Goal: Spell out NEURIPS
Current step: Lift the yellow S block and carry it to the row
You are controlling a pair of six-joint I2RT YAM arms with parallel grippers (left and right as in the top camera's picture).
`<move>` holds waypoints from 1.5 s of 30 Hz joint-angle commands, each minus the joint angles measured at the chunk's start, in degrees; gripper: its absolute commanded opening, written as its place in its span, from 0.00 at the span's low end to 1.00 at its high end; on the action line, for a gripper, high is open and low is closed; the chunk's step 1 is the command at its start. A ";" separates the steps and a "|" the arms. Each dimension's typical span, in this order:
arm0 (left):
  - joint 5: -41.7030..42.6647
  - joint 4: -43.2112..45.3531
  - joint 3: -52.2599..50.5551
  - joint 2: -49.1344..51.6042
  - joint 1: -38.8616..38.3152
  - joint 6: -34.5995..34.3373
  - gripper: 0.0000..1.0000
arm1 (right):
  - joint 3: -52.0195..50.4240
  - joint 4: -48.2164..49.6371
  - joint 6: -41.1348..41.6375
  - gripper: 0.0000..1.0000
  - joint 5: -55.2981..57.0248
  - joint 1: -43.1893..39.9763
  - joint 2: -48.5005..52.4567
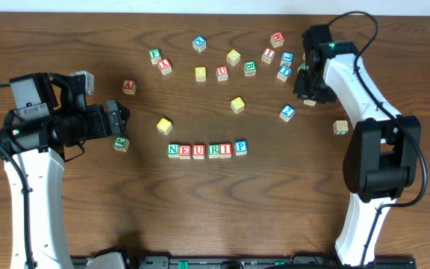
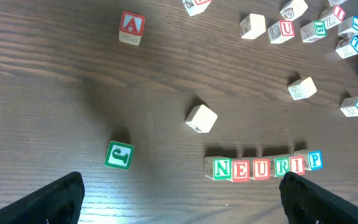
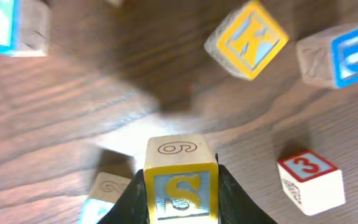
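Note:
Six wooden cubes stand in a row reading N (image 1: 174,150), E (image 1: 186,152), U (image 1: 199,152), R (image 1: 213,151), I (image 1: 226,150), P (image 1: 240,147). The left wrist view shows the same row, from N (image 2: 221,168) to P (image 2: 316,160). My right gripper (image 1: 307,88) hovers at the back right among loose cubes. In the right wrist view it (image 3: 182,194) is shut on a yellow-framed S cube (image 3: 182,183), lifted off the wood. My left gripper (image 1: 122,119) stands wide open and empty at the left, its fingertips (image 2: 67,190) high over the table.
Loose cubes (image 1: 234,56) are scattered across the back. A yellow K cube (image 3: 247,38) and a red 3 cube (image 3: 309,180) lie near my right gripper. A green cube (image 2: 119,155), a red A cube (image 2: 131,28) and a pale cube (image 2: 201,118) lie near my left gripper.

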 commanded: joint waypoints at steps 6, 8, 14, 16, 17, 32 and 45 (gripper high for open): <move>-0.31 0.00 1.16 -0.24 0.22 -0.28 0.99 | 7.28 -4.02 -2.78 0.10 0.04 1.70 -1.62; -0.31 0.00 1.16 -0.24 0.22 -0.28 0.98 | 7.32 -3.93 -3.63 0.10 -0.26 2.51 -2.84; -0.31 0.02 1.16 -0.24 0.22 -0.28 0.99 | 7.30 -4.17 -5.27 0.08 -0.59 5.31 -5.75; -0.31 0.02 1.16 -0.24 0.22 -0.28 0.99 | 7.30 -4.24 -5.29 0.08 -0.59 6.38 -6.62; -0.31 0.00 1.16 -0.24 0.22 -0.28 0.98 | 7.30 -4.28 -5.29 0.07 -0.59 6.84 -6.86; -0.31 0.00 1.16 -0.24 0.22 -0.28 0.99 | 7.17 -7.02 -5.70 0.01 -1.64 16.74 -7.56; -0.31 0.00 1.16 -0.24 0.22 -0.28 0.99 | 3.10 -6.91 -4.55 0.01 0.15 22.75 -9.77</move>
